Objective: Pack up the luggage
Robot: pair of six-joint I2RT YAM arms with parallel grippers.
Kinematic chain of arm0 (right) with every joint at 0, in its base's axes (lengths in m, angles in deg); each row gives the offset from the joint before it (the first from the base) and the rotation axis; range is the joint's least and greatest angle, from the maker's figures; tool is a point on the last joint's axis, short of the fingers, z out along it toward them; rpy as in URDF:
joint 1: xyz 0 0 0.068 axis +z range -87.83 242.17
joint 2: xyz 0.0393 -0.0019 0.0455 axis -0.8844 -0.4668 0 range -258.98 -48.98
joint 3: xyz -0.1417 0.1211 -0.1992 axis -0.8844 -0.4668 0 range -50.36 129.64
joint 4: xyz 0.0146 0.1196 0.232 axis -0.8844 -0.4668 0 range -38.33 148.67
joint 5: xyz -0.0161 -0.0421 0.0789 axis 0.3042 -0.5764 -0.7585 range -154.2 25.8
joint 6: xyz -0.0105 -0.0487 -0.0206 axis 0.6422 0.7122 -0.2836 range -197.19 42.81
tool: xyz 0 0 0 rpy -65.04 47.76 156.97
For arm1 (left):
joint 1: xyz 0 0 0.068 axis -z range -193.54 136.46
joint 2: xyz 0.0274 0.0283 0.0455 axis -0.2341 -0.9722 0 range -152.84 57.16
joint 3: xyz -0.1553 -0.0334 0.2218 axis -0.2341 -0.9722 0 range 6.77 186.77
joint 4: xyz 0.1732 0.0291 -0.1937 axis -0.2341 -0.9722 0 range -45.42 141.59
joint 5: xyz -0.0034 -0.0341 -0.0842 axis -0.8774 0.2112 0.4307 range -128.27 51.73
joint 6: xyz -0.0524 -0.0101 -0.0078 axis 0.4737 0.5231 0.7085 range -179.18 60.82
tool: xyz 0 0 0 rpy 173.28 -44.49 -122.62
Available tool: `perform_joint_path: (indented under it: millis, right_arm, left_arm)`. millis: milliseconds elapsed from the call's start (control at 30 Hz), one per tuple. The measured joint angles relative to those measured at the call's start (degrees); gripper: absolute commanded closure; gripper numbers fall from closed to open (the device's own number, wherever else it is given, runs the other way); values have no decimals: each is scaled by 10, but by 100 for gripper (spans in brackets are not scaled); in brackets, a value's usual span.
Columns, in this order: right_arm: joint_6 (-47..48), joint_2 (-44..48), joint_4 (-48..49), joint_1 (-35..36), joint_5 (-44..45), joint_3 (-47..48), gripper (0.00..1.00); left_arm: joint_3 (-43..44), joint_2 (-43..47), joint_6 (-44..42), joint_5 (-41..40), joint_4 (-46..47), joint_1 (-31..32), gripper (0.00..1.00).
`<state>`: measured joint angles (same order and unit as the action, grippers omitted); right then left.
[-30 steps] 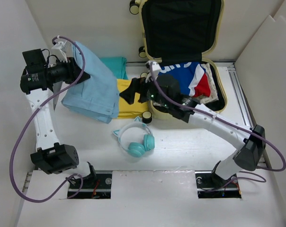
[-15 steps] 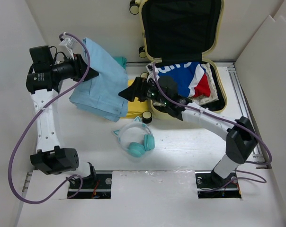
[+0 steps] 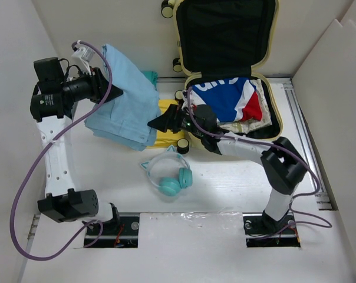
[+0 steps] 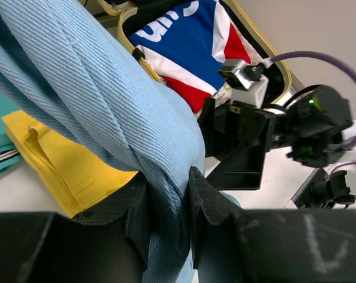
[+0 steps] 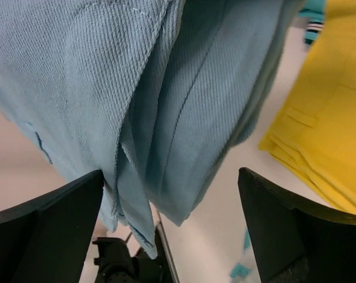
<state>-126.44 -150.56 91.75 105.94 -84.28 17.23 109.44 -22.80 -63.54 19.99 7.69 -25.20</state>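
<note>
Gripping a fold of the light-blue trousers [image 3: 128, 112] with the left hand [image 4: 166, 200], pinched shut on the cloth and holding it up off the desk [image 3: 225, 183], lower end over the yellow garment [image 3: 169, 140]. Pointing the right hand [image 3: 160, 121] at the hanging trousers, fingers spread wide, grasping nothing, just beside the cloth. Luggage [image 3: 225, 35] open at the far side of the desk — lid upright against the back wall, blue, white and red garment [image 3: 234, 97] inside. Teal headphones [image 3: 172, 177] lying nearer the arms.

a folded light-blue twill garment [image 3: 128, 112] drapes over the table's [image 3: 225, 183] left half, overlapping a yellow garment [image 3: 166, 140]. a teal garment [image 3: 147, 76] lies behind it, toward the far edge. teal headphones [image 3: 169, 174] lie near the middle.
</note>
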Motion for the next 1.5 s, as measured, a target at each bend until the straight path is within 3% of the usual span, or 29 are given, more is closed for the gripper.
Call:
perform_joint_path:
  millis: [300, 467, 700, 800, 867, 900, 933, 1100, 1133, 1167, 1300, 1400, 1467, 1500]
  right_arm:
    - [-83, -92, 290, -5, -82, -22, 1]
    - [-129, -106, 361, -6, -111, -23, 1]
    - [-157, -132, 377, -5, -116, -10, 3]
    - [-155, -132, 378, -5, -110, -10, 45]
    - [-153, -132, 375, -5, -106, -10, 84]
    - [-153, -131, 377, -5, -104, -9, 93]
    - [-152, -130, 376, -5, -104, -9, 100]
    - [-135, -112, 344, -5, -102, -5, 100]
    - [-127, -102, 323, -5, -101, -4, 100]
    - [-117, -89, 296, -5, -97, -4, 100]
    - [-67, -28, 150, -9, -73, 14, 100]
    - [-49, 21, 65, -19, -53, 25, 100]
    - [-43, 49, 10, -37, -38, 32, 100]
    - [-41, 61, -21, -49, -27, 38, 100]
  left_arm:
    - [-25, 11, 0, 11, 11, 0, 100]
    - [-33, 11, 6, 23, 18, 0, 100]
    - [-69, 17, 12, 43, 38, 4, 100]
    - [-101, 26, 17, 47, 53, 10, 100]
    - [-114, 31, 19, 48, 56, 11, 100]
    - [-119, 34, 20, 47, 57, 12, 100]
    - [-122, 36, 21, 46, 59, 12, 100]
    - [-124, 40, 28, 27, 73, 12, 100]
    - [-124, 40, 30, 17, 74, 12, 93]
    - [-124, 40, 30, 5, 76, 12, 73]
    - [-123, 36, 28, -40, 83, 14, 42]
    - [-111, 16, 28, -59, 85, 16, 11]
    - [-83, -12, 27, -79, 79, 16, 0]
    - [-68, -26, 24, -92, 77, 17, 0]
